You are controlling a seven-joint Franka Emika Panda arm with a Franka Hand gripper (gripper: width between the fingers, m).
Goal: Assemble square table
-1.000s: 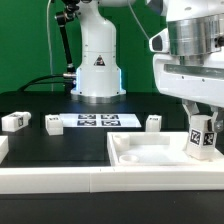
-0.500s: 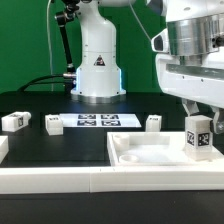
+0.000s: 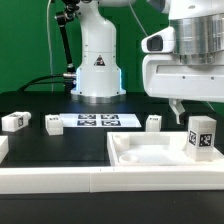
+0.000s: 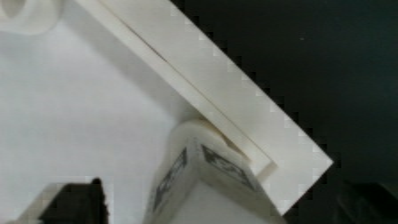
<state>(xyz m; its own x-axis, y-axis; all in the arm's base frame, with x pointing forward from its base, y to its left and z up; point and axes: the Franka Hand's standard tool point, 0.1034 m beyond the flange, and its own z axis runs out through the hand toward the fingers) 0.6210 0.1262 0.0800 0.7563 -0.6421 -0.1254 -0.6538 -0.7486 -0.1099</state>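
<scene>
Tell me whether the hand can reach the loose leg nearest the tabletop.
Probably yes: that leg stands apart on the table, and the hand hovers nearby with nothing between.

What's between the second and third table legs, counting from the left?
The marker board lies flat between the second leg and third leg, shown in the exterior view.

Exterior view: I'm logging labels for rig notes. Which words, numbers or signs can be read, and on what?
No words or numbers are readable.
Robot base: small dark triangle sign, too small to read.
Marker board: black-and-white square patterns, no letters.
Upright leg in the tabletop: patterned tag, no text.
Three loose legs: tags too small to make out.
</scene>
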